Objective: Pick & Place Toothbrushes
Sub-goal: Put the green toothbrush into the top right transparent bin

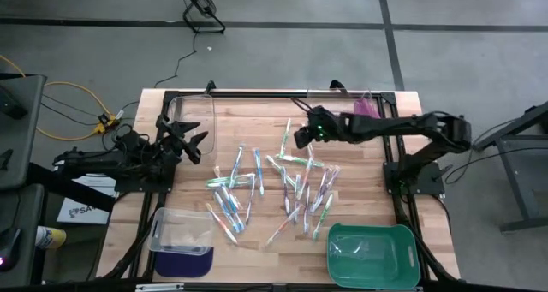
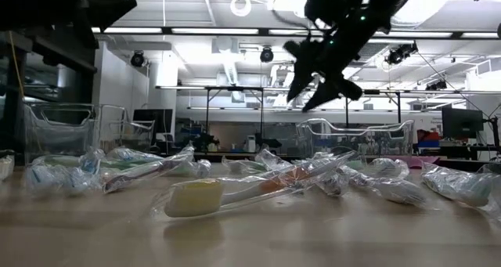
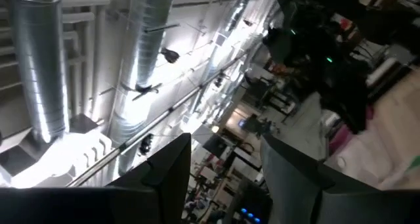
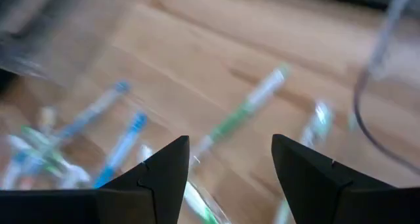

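Scattered across the middle of the pale wooden slatted counter (image 1: 257, 112): the thin plastic toothbrushes (image 1: 274, 185) with translucent handles in green, blue, pink-orange and pale white, each in a clear wrapper, spread from the centre toward 6 o'clock; seen in the low view as a row of crinkled wrapped sticks (image 2: 258, 185) lying flat on the wood.

Right tool (image 1: 300, 138) raised above the counter, just over the 12 o'clock edge of the pile, jaws standing wide with nothing between them; in the right wrist view, dark fingers (image 4: 164, 178) apart, with a green-and-white toothbrush (image 4: 246, 109) and blue ones (image 4: 125, 145) lying on the wood below; in the low view, hanging clear of the pile (image 2: 313, 83).

Left tool (image 1: 195, 145) at 9 o'clock of the pile, lifted and tilted upward, jaws wide and empty; left wrist view aimed at ceiling ducts, fingers (image 3: 164, 178) apart.

Clear plastic bin (image 1: 193, 112) at 11 o'clock; second clear bin with pink contents (image 1: 351, 102) at 1 o'clock; clear bin on a dark blue base (image 1: 181, 236) at 7 o'clock; green plastic tray (image 1: 372, 251) at 5 o'clock.
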Tool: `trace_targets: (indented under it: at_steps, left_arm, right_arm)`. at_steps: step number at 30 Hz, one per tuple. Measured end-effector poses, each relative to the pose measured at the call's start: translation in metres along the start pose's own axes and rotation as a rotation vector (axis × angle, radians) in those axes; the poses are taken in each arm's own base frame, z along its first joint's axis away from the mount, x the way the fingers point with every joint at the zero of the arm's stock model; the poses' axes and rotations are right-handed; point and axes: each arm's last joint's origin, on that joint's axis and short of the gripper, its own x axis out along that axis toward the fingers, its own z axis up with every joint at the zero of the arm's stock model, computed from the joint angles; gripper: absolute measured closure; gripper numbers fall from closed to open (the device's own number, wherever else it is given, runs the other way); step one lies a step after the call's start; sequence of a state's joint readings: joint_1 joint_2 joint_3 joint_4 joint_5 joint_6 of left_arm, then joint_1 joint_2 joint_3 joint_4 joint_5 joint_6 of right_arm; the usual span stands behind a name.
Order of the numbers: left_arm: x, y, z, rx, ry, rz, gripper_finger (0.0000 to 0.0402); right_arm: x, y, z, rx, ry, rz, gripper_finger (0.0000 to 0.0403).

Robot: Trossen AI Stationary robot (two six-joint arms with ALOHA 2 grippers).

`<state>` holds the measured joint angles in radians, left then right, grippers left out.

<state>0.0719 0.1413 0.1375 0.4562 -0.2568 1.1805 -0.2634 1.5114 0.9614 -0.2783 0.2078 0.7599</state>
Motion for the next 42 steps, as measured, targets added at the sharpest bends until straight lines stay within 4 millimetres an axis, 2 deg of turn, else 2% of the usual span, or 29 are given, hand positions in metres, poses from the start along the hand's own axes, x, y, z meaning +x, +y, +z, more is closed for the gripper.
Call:
trace_targets:
  at_steps: [7, 12, 15, 21, 28, 42]
  left_arm:
    - [0.0, 0.007, 0.006, -0.02, -0.113, 0.053, 0.0224]
    - [-0.002, 0.013, 0.01, -0.035, -0.223, 0.083, 0.0224]
    - [-0.002, 0.013, 0.011, -0.056, -0.232, 0.083, 0.0224]
    - [-0.002, 0.014, 0.011, -0.06, -0.223, 0.088, 0.0224]
    - [-0.001, 0.011, 0.009, -0.064, -0.201, 0.06, 0.0224]
    - [-0.001, 0.009, 0.009, -0.108, -0.193, 0.041, 0.0224]
  right_arm:
    - [0.009, -0.007, -0.01, 0.042, 0.145, -0.191, 0.0192]
    - [0.008, -0.01, -0.019, 0.055, 0.129, -0.323, 0.0192]
    - [0.008, -0.008, -0.028, 0.02, 0.132, -0.374, 0.0192]
    - [0.029, -0.007, -0.04, -0.013, 0.154, -0.41, 0.0192]
    - [0.054, -0.015, -0.049, -0.002, 0.232, -0.439, 0.0192]
    - [0.054, -0.005, -0.049, -0.009, 0.211, -0.351, 0.0192]
